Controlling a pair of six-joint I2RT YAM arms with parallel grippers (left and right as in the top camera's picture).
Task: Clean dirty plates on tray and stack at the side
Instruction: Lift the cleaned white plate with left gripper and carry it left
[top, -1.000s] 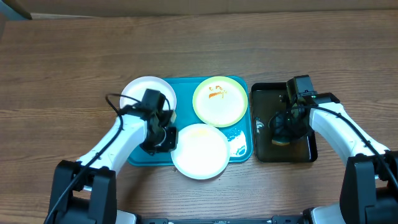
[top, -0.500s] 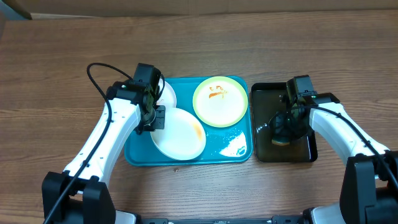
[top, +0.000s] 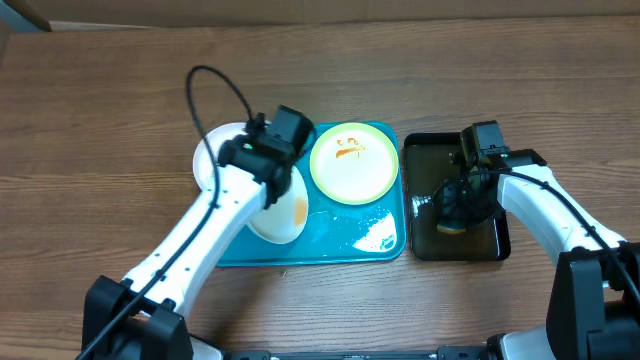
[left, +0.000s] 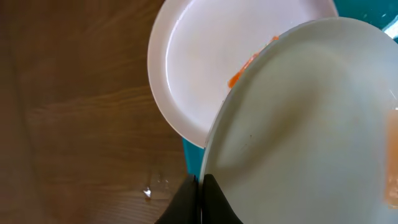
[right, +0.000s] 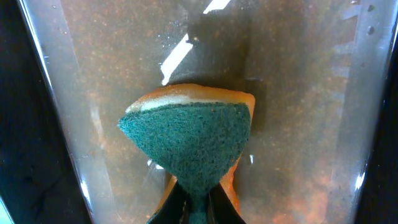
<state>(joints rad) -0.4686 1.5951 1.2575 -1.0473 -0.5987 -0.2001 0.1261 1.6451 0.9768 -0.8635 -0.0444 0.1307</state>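
Your left pincer (left: 200, 186) clamps the rim of the tilted round white plate (left: 298, 130); steady it, then bring over the green-orange sponge (right: 189, 140) gripped in your right pincer (right: 198, 198).

The table (top: 100, 100) is brown wood with long lines running across it. It fills most of the overhead view.

A big blue-green tray (top: 330, 255) lies flat near the middle of the table. A smaller black tray (top: 424, 148) lies just beside it on the right, with their sides almost touching.

A round white plate (top: 212, 152) sits on the blue-green tray's far left corner. The left wrist view shows this plate (left: 199, 62) over the brown table (left: 74, 124). A tiny shiny wet spot (left: 149, 190) sits on the wood near the plate.
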